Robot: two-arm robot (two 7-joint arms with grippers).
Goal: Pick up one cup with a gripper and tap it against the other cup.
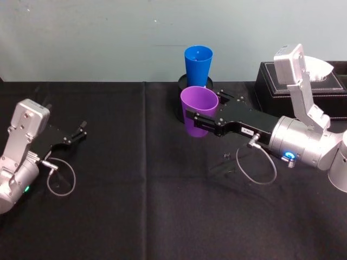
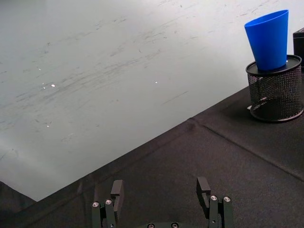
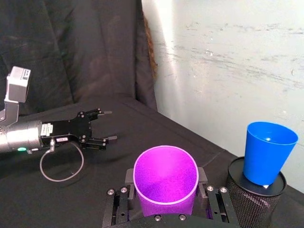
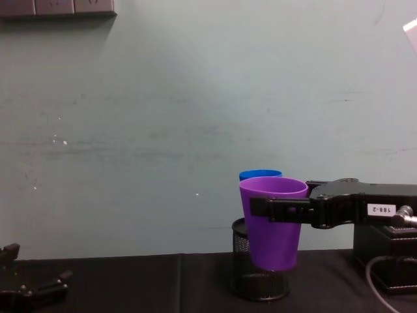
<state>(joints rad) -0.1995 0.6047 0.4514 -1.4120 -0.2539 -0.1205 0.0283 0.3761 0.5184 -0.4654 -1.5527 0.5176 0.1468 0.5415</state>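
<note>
The R gripper (image 1: 200, 115) comes in from the 3 o'clock side of the table and points to abt 9 o'clock. Its jaws are open only as wide as the purple cup (image 1: 196, 108) and press on it from both sides, just under the rim. In the right wrist view one black finger sits on each side of the cup wall. The cup is upright, mouth up. In the chest view its base hangs above the cloth, in front of the mesh holder.

The L gripper (image 1: 83, 129) is at the 9 o'clock side, well apart from both cups, low over the cloth. Its jaws are spread wide w/ nothing btw them, and they point to abt 2 o'clock.

Other things:
- **Black box** (image 1: 303, 89): at 3 o'clock of the holder, near the back edge and behind the R arm. It carries sth white on top; I cannot tell what.
- **Mesh pen holder** (image 2: 275, 92): round, black, standing on the cloth near the wall.
- **Blue cup** (image 1: 198, 65): it stands upright on the flat, closed top of the holder, so it sits higher than the cloth. The purple cup is at its 6 o'clock, just beside it. The right wrist view shows a gap btw the two.

A black cloth (image 1: 152, 206) w/ some folds covers the table. Behind it is a pale grey-green wall (image 1: 108, 38) w/ scuff marks.
</note>
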